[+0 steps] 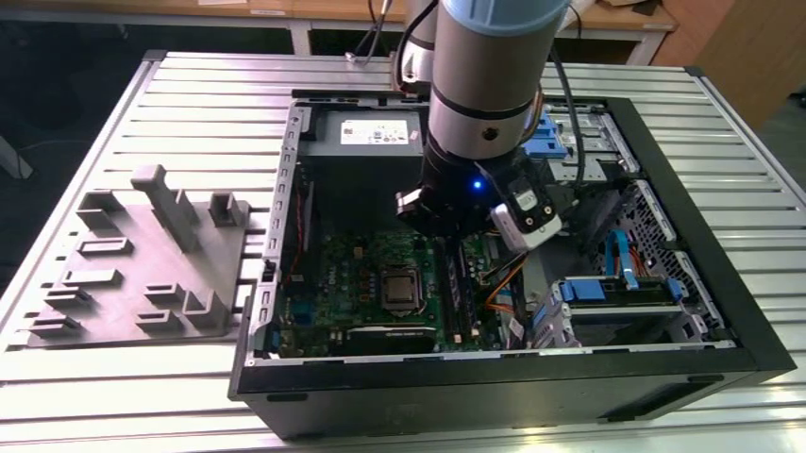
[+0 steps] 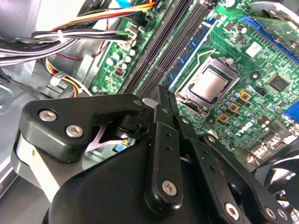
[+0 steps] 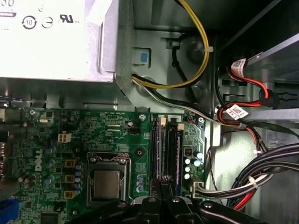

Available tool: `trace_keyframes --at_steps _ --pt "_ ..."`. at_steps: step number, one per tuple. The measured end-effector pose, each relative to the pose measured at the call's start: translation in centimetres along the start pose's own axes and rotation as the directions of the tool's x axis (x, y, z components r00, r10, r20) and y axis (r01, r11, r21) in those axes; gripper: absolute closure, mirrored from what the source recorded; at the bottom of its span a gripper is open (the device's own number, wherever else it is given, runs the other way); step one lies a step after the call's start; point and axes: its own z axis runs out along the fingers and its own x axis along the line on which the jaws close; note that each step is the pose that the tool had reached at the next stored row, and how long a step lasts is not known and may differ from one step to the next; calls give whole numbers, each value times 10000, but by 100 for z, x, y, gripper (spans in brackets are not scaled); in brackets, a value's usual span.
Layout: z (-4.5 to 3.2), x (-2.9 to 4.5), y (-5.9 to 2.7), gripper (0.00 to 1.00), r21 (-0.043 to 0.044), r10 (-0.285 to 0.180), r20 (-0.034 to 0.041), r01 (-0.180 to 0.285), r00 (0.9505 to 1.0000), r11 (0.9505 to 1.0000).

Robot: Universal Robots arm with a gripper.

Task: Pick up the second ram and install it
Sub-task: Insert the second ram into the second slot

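Note:
My gripper [image 1: 444, 225] hangs inside the open computer case, above the memory slots [image 3: 167, 149] that lie beside the processor socket [image 3: 106, 182]. Its fingers [image 2: 164, 100] stand shut, with only a hairline between them, in both wrist views. Long dark sticks [image 1: 459, 288] stand on edge in the slots, running away from the fingertips [image 3: 162, 183]. One of them would be the second ram. Whether the fingers pinch a stick's edge or merely hover over it cannot be made out. The green motherboard [image 2: 261, 60] lies below.
Bundled power cables [image 3: 261, 172] and orange wires [image 1: 504, 283] run close to the slots. The power supply [image 1: 376, 132] sits at the case's far end, and drive cages with blue tabs [image 1: 617, 288] at the exterior view's right. A grey parts fixture [image 1: 139, 264] rests on the table at that view's left.

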Motion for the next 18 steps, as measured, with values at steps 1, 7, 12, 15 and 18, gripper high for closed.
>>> trace_keyframes --at_steps 1,7,12,15,18 --pt "14 0 0 89 1 4 0 -4 10000 10000" --pt "55 3 -20 89 2 11 0 -11 10000 10000" --pt "106 5 -34 89 1 20 1 -20 10000 10000" --pt "111 4 -36 89 4 21 0 -21 10000 10000" --pt "113 -14 -45 89 1 19 -5 -19 10000 10000"
